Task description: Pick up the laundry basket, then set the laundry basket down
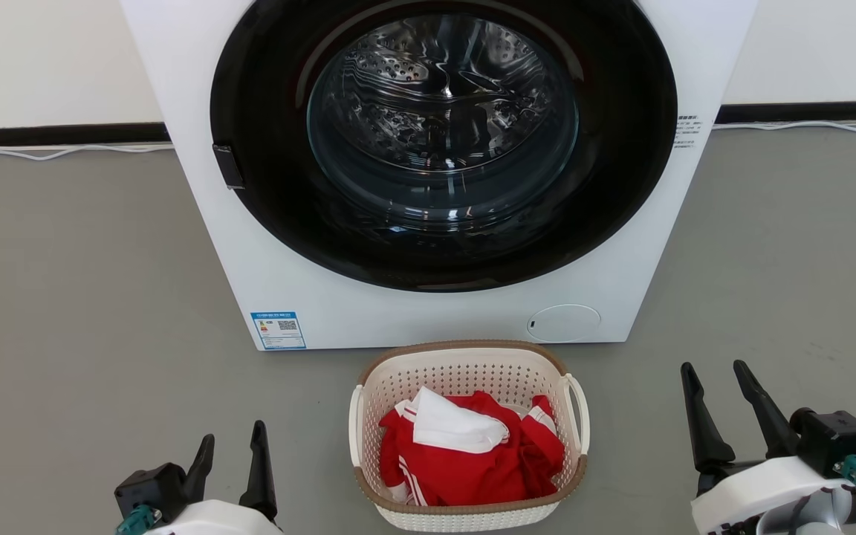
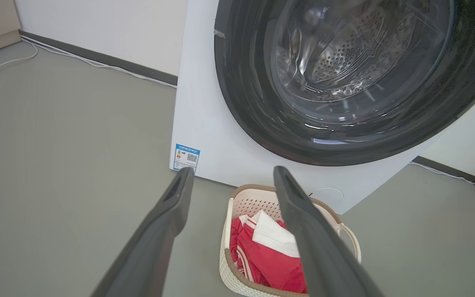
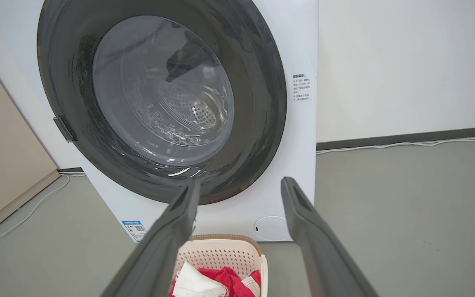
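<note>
Open grey floor (image 1: 79, 297) stretches away at left, where the left gripper (image 1: 233, 435) hangs with its two dark fingers spread, gripping nothing, well apart from the basket. At centre, the small cream-white perforated plastic laundry basket (image 1: 465, 346), brown-rimmed with white loop handles, sits on the floor holding crumpled red-and-white clothing (image 1: 472, 468). Its far rim is just in front of the white front-loading washing machine (image 1: 621, 260). At right, the right gripper (image 1: 712, 371) is likewise spread and empty over open floor. A white cable (image 1: 64, 152) runs along the foot of the pale wall.
</note>
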### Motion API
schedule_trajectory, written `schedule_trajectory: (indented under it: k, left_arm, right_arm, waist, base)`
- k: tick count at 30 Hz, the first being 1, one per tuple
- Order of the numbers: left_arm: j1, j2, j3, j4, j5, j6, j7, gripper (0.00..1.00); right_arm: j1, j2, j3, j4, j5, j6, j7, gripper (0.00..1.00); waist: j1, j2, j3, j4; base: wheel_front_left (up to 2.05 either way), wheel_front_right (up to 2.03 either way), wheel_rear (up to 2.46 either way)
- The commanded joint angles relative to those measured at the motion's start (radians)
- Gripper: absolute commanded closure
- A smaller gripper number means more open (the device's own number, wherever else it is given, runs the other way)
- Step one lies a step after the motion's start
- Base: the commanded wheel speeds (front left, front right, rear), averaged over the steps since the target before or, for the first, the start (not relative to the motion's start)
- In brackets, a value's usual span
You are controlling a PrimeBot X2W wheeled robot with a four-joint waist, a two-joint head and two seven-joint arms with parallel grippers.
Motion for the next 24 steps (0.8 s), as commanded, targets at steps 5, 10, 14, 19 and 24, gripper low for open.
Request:
schedule_trajectory:
  k: [5,10,14,19,24]
  left_arm:
    - [-0.051,0.011,0.018,-0.019,0.09,0.018,-0.032,0.0]
    - [-0.052,0.012,0.018,-0.015,0.145,0.023,-0.047,0.0]
    - [-0.053,0.013,0.015,-0.013,0.188,0.028,-0.059,0.0]
    - [-0.054,0.013,0.013,-0.01,0.192,0.029,-0.061,0.0]
    - [-0.056,0.013,0.011,-0.008,0.188,0.031,-0.061,0.0]
  right_arm:
    - [-0.047,-0.017,0.02,-0.011,-0.093,0.007,-0.037,0.0]
    - [-0.047,-0.02,0.024,-0.007,-0.149,0.007,-0.052,0.0]
    - [-0.047,-0.023,0.028,-0.003,-0.193,0.007,-0.063,0.0]
    - [-0.047,-0.024,0.029,-0.003,-0.2,0.007,-0.066,0.0]
    - [-0.048,-0.025,0.028,-0.002,-0.198,0.007,-0.066,0.0]
  waist:
    - [0.0,0.0,0.001,-0.002]
    - [0.0,0.0,0.002,-0.004]
    - [0.0,0.0,0.004,-0.005]
    - [0.0,0.0,0.008,-0.005]
    - [0.0,0.0,0.011,-0.003]
  base:
    - [0.0,0.0,0.0]
    - [0.0,0.0,0.0]
    - [0.0,0.0,0.0]
    - [0.0,0.0,0.0]
    - [0.0,0.0,0.0]
